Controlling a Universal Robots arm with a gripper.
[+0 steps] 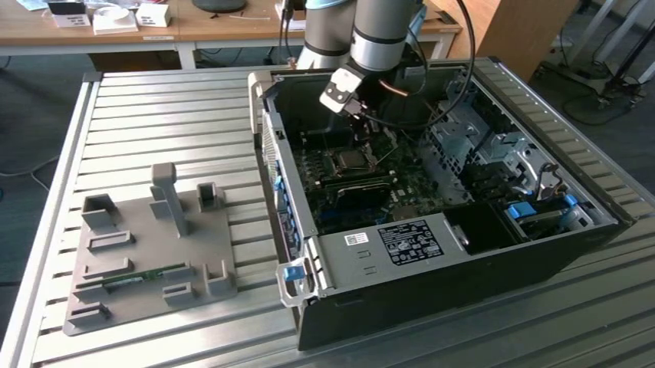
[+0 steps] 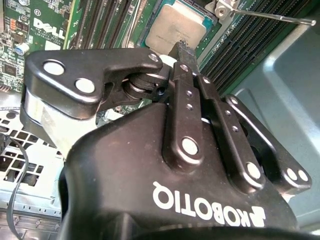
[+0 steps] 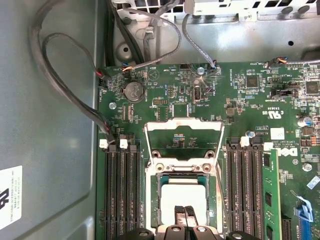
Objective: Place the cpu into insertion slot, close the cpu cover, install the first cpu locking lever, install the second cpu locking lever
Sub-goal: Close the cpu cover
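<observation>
The cpu [image 3: 182,196] lies flat, silvery top up, in the insertion slot [image 3: 156,200] on the green motherboard; the cpu [image 2: 175,27] also shows in the second wrist view. My gripper [image 3: 184,214] is shut, its two black fingertips pressed together with nothing between them, right over the chip's near edge. Whether they touch it I cannot tell. The cpu cover [image 3: 183,136] is swung open and lies back on the board beyond the socket. A thin metal locking lever [image 2: 280,19] stands free beside the socket. In the exterior view my gripper [image 1: 360,136] reaches down into the case above the cpu [image 1: 353,159].
Black memory slots [image 3: 120,195] flank the socket on both sides, and cables [image 3: 65,90] hang along the case wall. The open computer case [image 1: 409,245] lies on a slatted metal table [image 1: 153,115]. A grey fixture plate [image 1: 153,253] sits at the exterior view's left.
</observation>
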